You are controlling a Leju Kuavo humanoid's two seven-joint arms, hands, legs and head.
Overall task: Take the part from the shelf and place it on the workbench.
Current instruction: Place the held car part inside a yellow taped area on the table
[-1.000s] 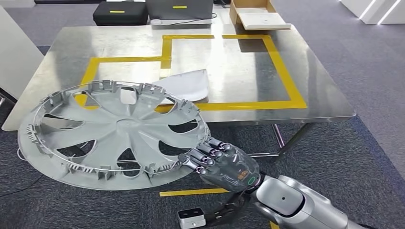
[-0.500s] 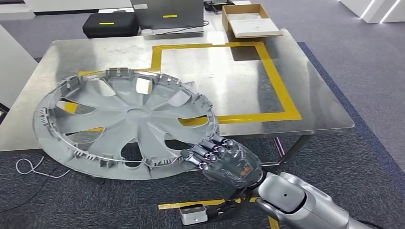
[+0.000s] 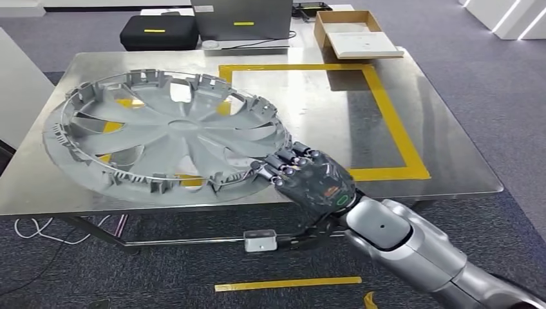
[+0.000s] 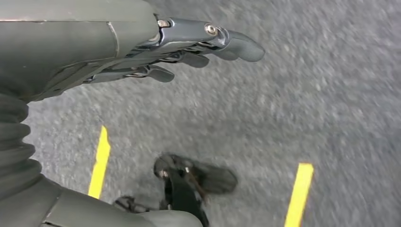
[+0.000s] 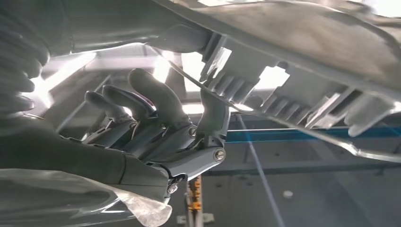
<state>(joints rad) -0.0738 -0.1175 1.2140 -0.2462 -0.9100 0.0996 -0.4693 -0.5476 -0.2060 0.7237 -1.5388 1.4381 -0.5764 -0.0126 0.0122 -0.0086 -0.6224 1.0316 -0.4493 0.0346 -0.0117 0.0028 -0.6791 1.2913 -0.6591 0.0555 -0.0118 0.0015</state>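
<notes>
Wheel cover over the worktop, held by one edge — watch for a slip or a tilt.

Your right hand [image 3: 309, 179] grips the grey wheel cover [image 3: 164, 135] at its near rim only, so the wide disc hangs out tilted above the steel worktop [image 3: 412, 122], its far side over the yellow tape outline [image 3: 386, 106]. Lower unevenly and the low edge may strike first and twist free — the one-sided hold gives little resistance. Your left hand [image 4: 156, 52] hangs over the floor, fingers loosely apart, holding nothing.

The wheel cover [image 3: 164, 132] hides part of the workbench's [image 3: 425, 135] yellow tape outline [image 3: 393, 129]
</notes>
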